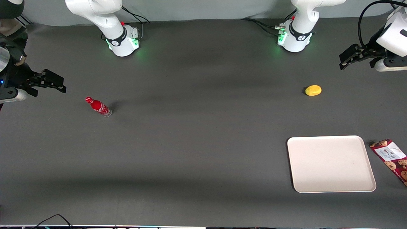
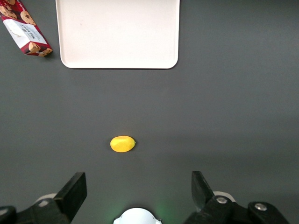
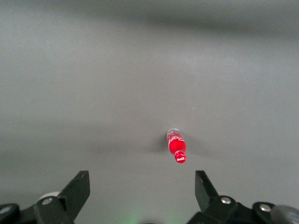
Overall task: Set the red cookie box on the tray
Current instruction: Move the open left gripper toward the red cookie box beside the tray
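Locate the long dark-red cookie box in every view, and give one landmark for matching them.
Front view: the dark-red cookie box lies flat on the table beside the cream-white tray, at the working arm's end.
Left wrist view: the box lies beside the tray; the open gripper hangs apart.
Right wrist view: not in it.
Shared landmark: the tray.

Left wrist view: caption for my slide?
Open gripper above yellow fruit; red cookie box lies beside the tray.
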Available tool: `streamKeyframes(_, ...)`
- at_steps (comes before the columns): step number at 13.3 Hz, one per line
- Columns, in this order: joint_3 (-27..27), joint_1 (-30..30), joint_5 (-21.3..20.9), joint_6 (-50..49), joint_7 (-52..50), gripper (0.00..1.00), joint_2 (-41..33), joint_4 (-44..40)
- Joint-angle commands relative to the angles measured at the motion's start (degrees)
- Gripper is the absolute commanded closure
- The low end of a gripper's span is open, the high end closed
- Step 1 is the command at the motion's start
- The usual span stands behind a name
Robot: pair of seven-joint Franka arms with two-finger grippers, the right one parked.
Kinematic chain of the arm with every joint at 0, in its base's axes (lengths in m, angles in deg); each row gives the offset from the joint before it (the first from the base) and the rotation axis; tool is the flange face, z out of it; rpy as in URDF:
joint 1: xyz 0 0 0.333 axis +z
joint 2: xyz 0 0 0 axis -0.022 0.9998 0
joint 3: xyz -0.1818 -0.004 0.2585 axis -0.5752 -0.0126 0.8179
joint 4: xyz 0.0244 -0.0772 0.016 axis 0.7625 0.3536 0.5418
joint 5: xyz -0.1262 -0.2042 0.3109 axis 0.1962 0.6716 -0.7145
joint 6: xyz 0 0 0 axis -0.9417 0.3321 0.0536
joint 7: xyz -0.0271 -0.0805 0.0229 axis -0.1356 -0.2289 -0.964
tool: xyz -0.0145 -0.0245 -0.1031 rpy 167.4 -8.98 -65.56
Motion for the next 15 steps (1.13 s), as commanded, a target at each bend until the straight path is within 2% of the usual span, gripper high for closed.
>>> streamKeyframes(1, 0.99, -1.02, 0.02, 0.13, 0.52, 0.0, -1.45, 1.37)
streamKeyframes(15, 1.08, -1.02, -0.25, -0.4, -0.01, 0.0, -0.49, 0.49)
